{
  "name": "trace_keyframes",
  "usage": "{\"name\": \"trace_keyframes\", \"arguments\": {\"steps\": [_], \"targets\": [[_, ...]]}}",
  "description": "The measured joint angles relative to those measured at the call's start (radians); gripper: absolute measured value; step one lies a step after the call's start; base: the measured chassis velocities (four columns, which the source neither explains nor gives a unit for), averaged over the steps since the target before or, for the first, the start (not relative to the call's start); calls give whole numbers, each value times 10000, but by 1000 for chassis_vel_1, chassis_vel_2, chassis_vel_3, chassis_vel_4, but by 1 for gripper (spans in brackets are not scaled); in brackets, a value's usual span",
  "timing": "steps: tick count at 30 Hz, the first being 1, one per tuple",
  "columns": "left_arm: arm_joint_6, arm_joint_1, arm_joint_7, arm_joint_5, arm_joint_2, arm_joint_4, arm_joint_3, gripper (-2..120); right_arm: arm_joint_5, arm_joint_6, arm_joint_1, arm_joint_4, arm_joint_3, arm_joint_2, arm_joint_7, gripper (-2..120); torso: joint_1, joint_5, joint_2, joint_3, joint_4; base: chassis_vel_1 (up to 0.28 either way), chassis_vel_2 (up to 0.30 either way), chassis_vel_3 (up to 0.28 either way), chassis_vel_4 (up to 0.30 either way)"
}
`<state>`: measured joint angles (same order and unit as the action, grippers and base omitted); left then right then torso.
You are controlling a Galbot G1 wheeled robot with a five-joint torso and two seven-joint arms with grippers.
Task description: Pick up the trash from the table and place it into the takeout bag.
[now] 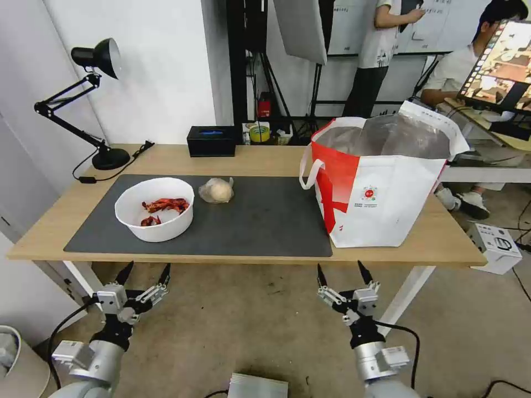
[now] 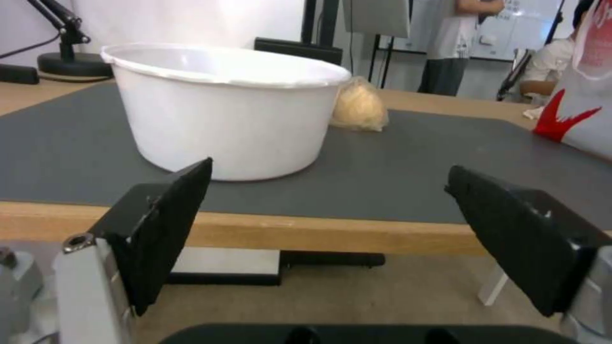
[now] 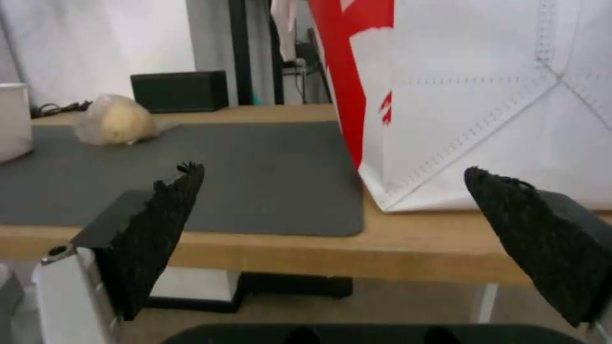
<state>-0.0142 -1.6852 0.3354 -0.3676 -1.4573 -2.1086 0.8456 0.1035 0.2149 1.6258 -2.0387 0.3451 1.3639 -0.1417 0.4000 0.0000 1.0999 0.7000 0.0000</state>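
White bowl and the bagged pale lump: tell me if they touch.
Apart. The head view shows a strip of bare grey mat between the white bowl and the bagged lump; both grippers hang open below the table edge.

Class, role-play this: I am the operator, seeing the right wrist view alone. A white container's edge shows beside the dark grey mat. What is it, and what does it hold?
Observer: A white round plastic bowl, holding red shells.
Operator: Is the bag's top open?
Observer: Yes; the large white fabric takeout bag with red side panel gapes open, silver foil lining showing.
Operator: Where is the other arm?
Observer: The left pincer hangs open below the light-wood table's near edge, in front of the bowl, level with the right pincer.
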Motion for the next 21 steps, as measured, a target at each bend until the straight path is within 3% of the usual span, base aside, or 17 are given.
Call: {"name": "trace_keyframes", "arguments": {"steps": [8, 21], "targets": [[56, -288, -60, 362, -355, -441, -121, 100, 184, -561, -36, -770, -42, -292, -403, 100, 1, 0, 0, 0, -1, 0, 0, 0, 0], [89, -460, -135, 659, -778, -619, -66, 100, 436, -658, -60, -948, -52, -691, -446, 100, 0, 1, 0, 0, 0, 0, 0, 0, 0]]}}
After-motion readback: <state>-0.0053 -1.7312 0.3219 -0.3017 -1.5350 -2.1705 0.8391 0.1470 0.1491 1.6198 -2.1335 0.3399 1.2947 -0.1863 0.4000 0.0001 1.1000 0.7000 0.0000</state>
